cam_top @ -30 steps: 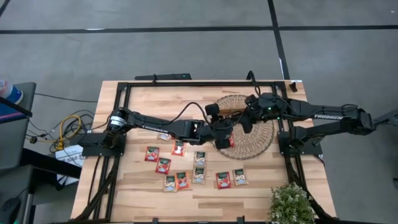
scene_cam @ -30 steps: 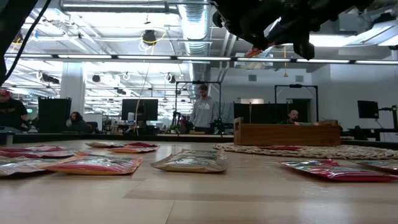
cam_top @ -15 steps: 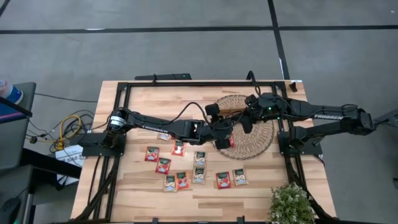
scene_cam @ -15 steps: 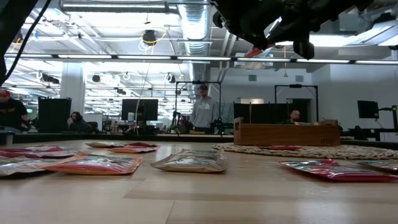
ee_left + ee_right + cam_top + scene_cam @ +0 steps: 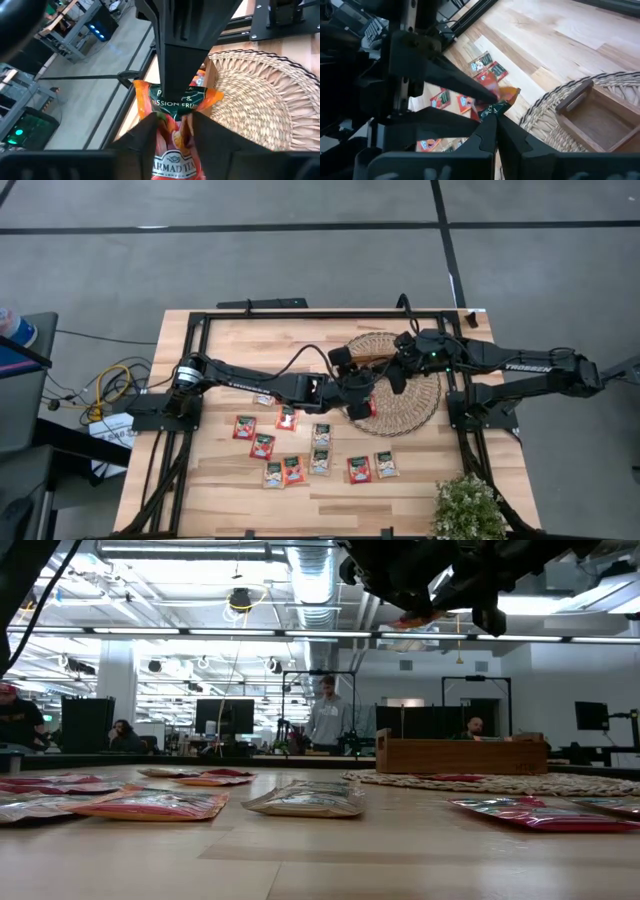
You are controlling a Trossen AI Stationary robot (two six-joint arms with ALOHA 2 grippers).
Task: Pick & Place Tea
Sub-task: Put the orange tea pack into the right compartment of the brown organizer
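A red-orange tea sachet [image 5: 172, 150] hangs in the air over the near-left rim of the wicker mat [image 5: 412, 408], between my two grippers. My right gripper [image 5: 491, 119] reaches in from the table's right and is shut on it. My left gripper [image 5: 174, 119] comes from the left. Its fingers [image 5: 462, 92] stand apart on either side of the sachet's other end, and I cannot tell whether they touch it. The wooden tray [image 5: 592, 120] stands on the mat. Several more sachets [image 5: 290, 458] lie flat on the table. My right gripper pinches the sachet's green-banded edge [image 5: 495, 108] between its two fingers [image 5: 184, 75]. The fingers come from the table's right, slanting down. The sachet is lifted clear, high above the mat and table, and its free part reaches toward my left gripper.
One red sachet [image 5: 455, 778] lies on the mat in front of the tray. A potted plant [image 5: 468, 508] stands at the table's near right corner. A dark frame [image 5: 330, 313] runs along the table's far and side edges. People and desks show in the room beyond.
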